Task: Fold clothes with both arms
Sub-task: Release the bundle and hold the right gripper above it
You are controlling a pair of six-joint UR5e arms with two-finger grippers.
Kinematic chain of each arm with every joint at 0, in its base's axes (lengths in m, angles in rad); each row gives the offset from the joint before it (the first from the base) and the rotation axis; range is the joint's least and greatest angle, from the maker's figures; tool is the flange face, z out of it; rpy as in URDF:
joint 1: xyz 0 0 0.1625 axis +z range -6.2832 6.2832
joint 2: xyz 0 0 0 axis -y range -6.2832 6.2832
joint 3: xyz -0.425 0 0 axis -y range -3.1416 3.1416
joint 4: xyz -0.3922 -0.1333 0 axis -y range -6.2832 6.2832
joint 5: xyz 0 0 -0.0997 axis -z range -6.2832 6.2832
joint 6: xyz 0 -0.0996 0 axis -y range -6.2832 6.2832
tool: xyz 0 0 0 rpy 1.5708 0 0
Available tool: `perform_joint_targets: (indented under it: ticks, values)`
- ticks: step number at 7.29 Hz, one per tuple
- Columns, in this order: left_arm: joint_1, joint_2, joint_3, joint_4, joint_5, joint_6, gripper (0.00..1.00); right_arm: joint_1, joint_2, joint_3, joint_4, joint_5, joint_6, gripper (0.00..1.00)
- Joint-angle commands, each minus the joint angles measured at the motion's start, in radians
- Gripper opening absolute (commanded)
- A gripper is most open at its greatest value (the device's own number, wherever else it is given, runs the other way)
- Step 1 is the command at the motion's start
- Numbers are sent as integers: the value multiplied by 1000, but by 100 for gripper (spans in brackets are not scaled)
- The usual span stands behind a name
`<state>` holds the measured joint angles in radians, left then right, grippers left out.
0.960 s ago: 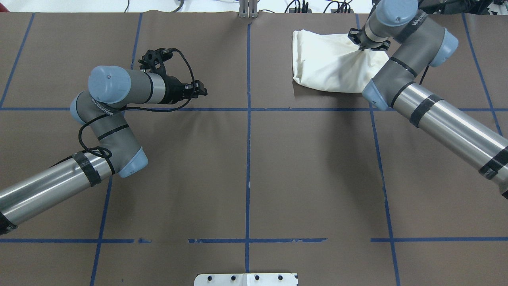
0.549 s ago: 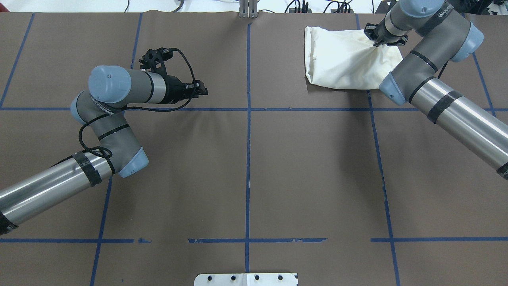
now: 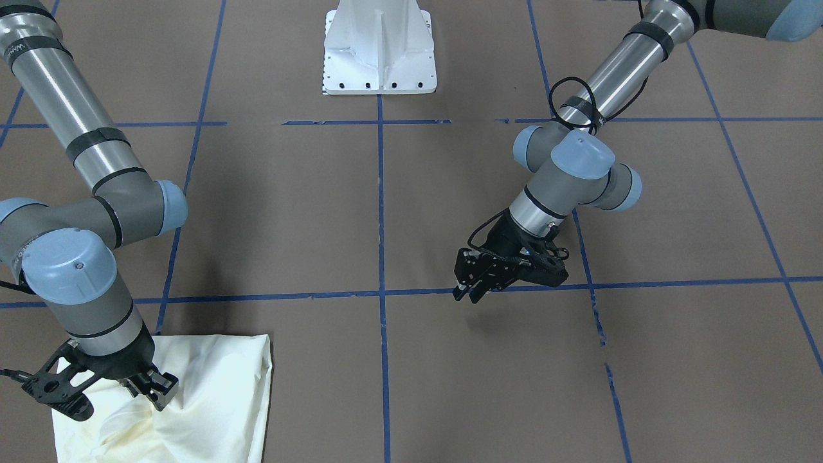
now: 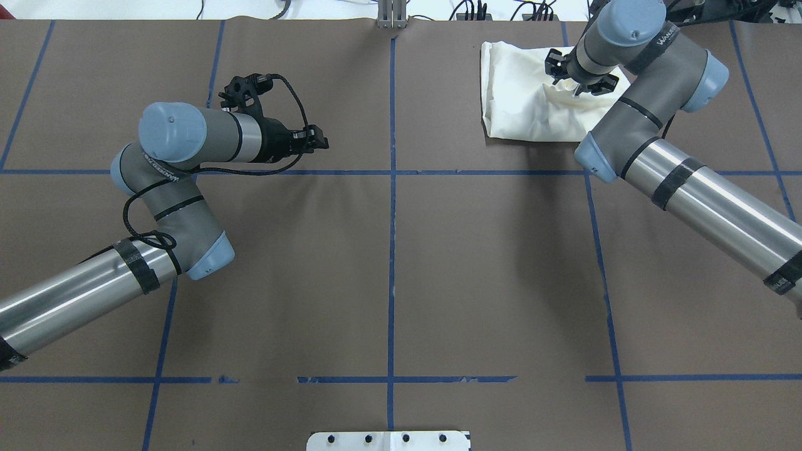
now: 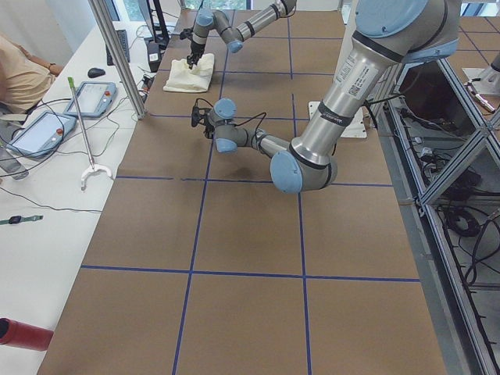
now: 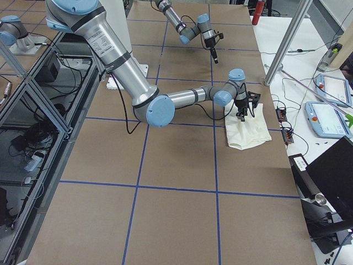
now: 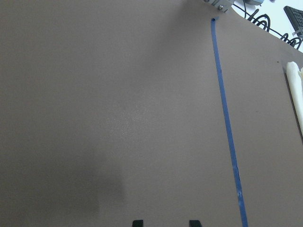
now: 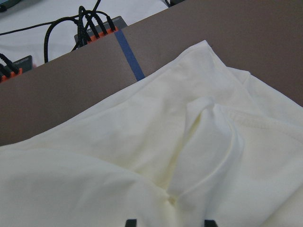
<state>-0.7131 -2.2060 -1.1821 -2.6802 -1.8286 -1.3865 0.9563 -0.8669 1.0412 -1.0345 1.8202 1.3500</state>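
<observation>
Cream cotton-like T-shirt (image 4: 526, 106), one item, lying as a rough rectangular bundle on the far right corner of the table (image 4: 388, 282), near the cable-strewn back edge.

Condition: soft and creased, with a raised ridge of cloth (image 8: 208, 137) near its middle.

Handling, judged: light and limp, with no stiffness. It probably slides and bunches on the brown covering instead of lifting flat. A pinch at the centre would only raise a tent. Better holds are a corner or the straight folded edge nearest the table's middle, one arm at each end.

Right gripper (image 4: 575, 88): points down over the bundle. In its wrist view the fingertips are partly open to either side of the ridge and clamp nothing.

Left gripper (image 4: 319, 143): well apart from the shirt, low over bare table by a blue tape line (image 4: 391, 250). Its tips stand slightly apart with nothing between them.

Not determinable: no print or lettering shows in any view. Collar and sleeves cannot be picked out. The right wrist covers the bundle's outer side from overhead, and the front view crops its lower edge. Both side views are too small for detail.
</observation>
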Motion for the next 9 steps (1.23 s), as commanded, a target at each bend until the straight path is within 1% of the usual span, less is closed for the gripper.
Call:
perform_joint_targets:
  ticks: [1,2,3,4,5,6,7,8,9]
  values:
    - [0,2,-2,2,0,0,43,27,11,-18,-3,-15,3,59]
    - [0,6,-4,0,0,0,43,30,50,-3,-13,-6,15,66]
    - [0,12,-7,2,0,0,43,41,42,-3,-53,-4,-11,62]
    - [0,20,-10,0,0,0,43,61,40,-38,-53,-15,-82,62]
    - [0,22,-10,0,0,-2,43,64,45,-82,-53,-72,-141,62]
    - [0,26,-10,0,0,0,43,65,49,-114,-52,-109,-162,59]
    - [0,29,-10,-3,0,0,43,62,61,-139,-52,-116,-163,54]
    - [0,29,-10,-3,0,0,43,59,71,-144,-52,-114,-161,50]
    - [0,29,-10,-3,0,0,43,61,110,-174,-52,-114,-160,48]
